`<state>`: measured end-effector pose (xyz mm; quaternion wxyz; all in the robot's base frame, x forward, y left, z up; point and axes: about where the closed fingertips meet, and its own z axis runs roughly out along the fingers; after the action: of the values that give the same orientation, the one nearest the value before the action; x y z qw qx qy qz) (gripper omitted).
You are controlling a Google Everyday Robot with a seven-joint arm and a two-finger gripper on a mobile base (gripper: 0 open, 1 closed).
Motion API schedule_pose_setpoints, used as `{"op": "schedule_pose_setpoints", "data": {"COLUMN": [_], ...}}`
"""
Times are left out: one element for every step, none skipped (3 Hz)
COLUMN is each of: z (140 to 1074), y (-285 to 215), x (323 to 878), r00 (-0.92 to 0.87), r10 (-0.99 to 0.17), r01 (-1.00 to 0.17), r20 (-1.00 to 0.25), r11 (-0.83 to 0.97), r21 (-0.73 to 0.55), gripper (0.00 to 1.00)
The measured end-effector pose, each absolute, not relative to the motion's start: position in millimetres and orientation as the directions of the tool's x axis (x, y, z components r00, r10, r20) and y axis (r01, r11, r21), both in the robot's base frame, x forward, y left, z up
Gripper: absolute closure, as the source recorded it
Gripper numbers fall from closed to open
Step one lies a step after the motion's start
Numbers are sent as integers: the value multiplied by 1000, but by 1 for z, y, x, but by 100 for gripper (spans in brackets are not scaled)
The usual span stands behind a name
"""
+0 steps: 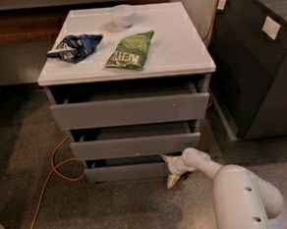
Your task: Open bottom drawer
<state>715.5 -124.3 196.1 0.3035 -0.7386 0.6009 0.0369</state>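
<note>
**Gripper at bottom drawer's right end**

Bottom drawer [125, 172] sits low centre, slightly ajar. The gripper [166, 171] is at its right end, fingers spread wide above and below the front, clamping nothing. Orange cable [49, 177] lower left, dark cabinet [259, 79] at right.

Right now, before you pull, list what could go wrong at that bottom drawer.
1. The gripper sits at the far right end of the bottom drawer, not at its middle. An off-centre pull may skew the drawer and make it bind.
2. The middle drawer juts out just above. The gripper could knock its front if it rises during the pull.
</note>
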Motion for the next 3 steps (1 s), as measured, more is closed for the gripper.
{"op": "schedule_pose_setpoints", "data": {"z": [187,180,175], "y": [-125,-124,-122], "x": [724,728,731], "r00": [273,270,262], "r10": [-864,-863,-863], "r01": [-910,-912,-916], "r20": [-423,-428,-433], "r11": [-89,-86,-82], "r21": [-405,-402,-392], "gripper": [0,15,38]}}
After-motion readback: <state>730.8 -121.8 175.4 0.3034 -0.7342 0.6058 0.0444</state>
